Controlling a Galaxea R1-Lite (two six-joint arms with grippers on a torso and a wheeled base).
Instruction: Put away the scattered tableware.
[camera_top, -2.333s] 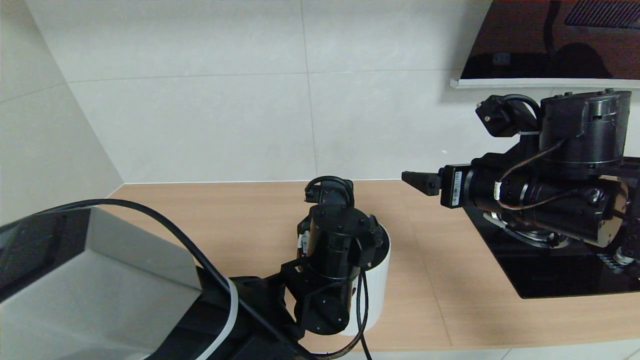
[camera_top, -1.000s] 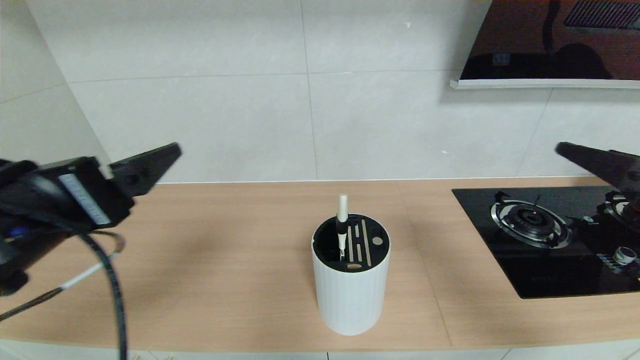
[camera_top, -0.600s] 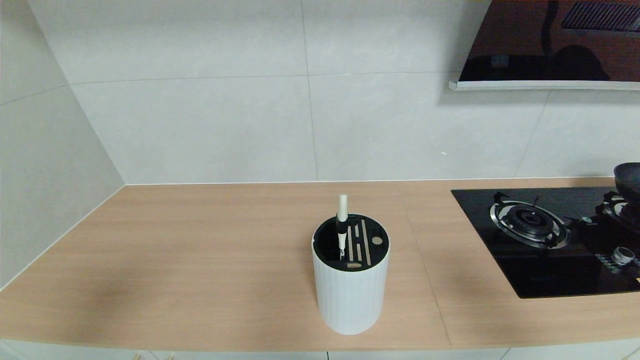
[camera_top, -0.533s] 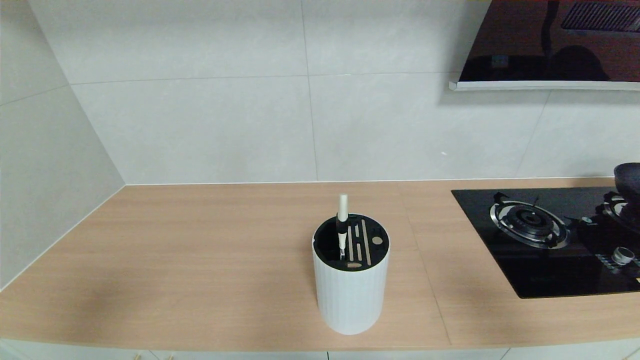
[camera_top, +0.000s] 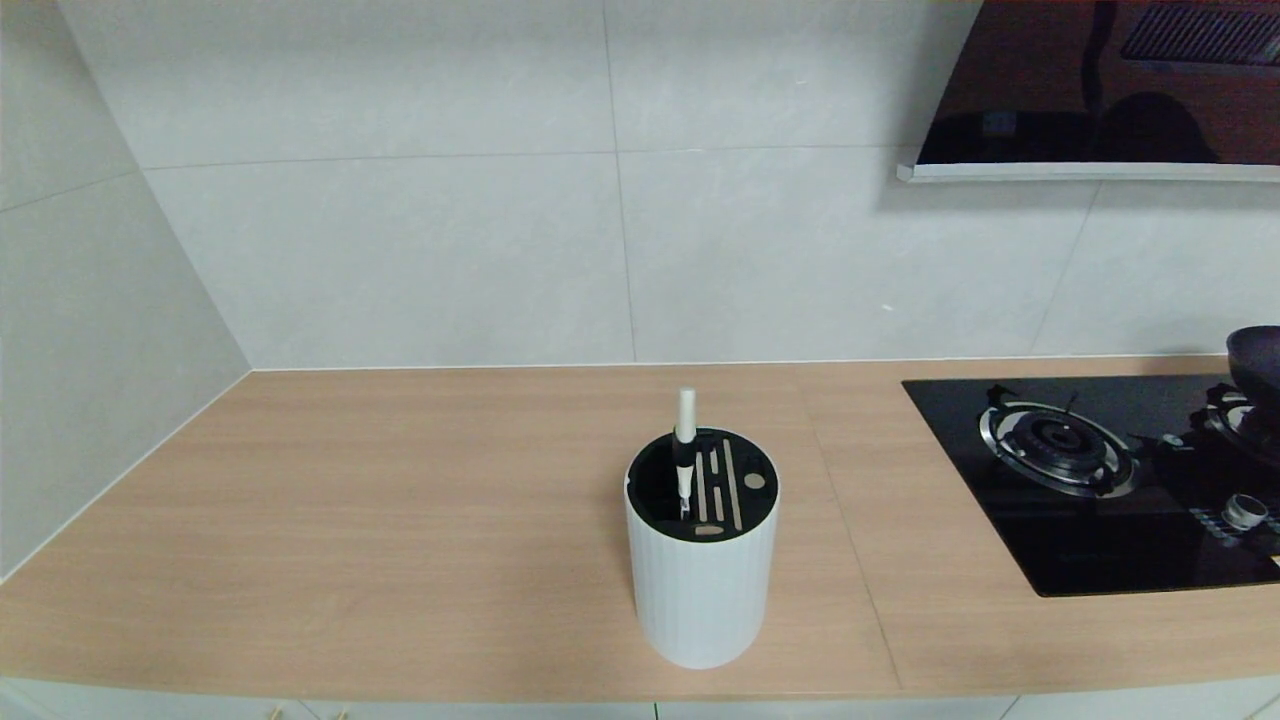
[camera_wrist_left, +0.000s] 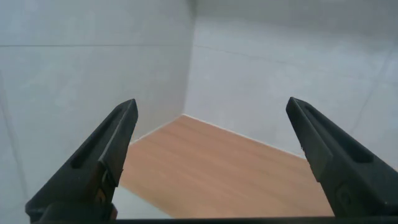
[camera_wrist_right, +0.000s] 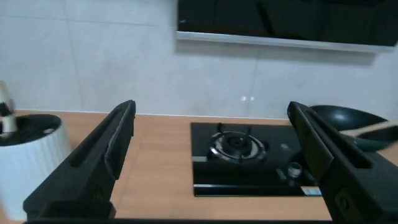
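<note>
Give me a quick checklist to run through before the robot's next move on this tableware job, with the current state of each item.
1. Left gripper open and empty: ok.
2. Right gripper open and empty: ok.
3. Holder upright on the counter: ok.
4. White-handled utensil standing in the holder: ok.
5. Utensil seated to the bottom: cannot tell, its lower end is hidden.
6. Narrow slots in the holder's top free: ok.

Head camera: high, faces forward-down across countertop (camera_top: 400, 520), holder (camera_top: 702, 590) close. Left wrist: faces wall corner (camera_wrist_left: 189, 62). Right wrist: low, level, faces stove (camera_wrist_right: 249, 165) (stove, holder shared with head).
</note>
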